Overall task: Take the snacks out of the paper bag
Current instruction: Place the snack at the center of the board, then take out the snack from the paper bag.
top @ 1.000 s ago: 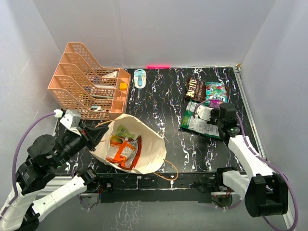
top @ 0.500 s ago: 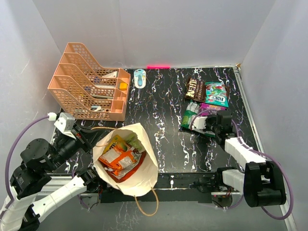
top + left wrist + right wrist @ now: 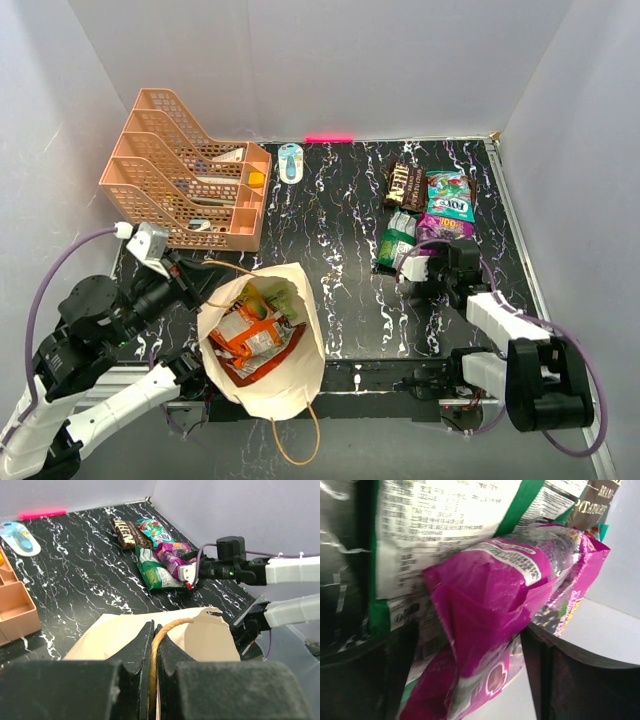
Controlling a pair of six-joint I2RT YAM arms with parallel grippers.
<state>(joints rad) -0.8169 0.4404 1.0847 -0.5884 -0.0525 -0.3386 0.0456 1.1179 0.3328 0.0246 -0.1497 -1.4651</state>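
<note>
At the left, our left gripper (image 3: 151, 630) is pinched together on the brown cord handle (image 3: 167, 627) of the paper bag (image 3: 290, 385), which stands with its mouth open near the front edge of the table (image 3: 340, 230). Inside it we see an orange-red chip bag (image 3: 250, 338) on top and a green packet (image 3: 268, 296) tucked behind it. We judge both to be light, puffy and slick, with contents that crush easily, so a crimped end seam or a corner looks the best place to pinch them. The kraft paper is thin and floppy, so the handle grip helps steady it. At the right, several snacks already lie on the table. There the fingers of our right gripper (image 3: 470, 650) stand on either side of the purple-magenta pouch (image 3: 485, 595), but we cannot tell whether they press on it.
</note>
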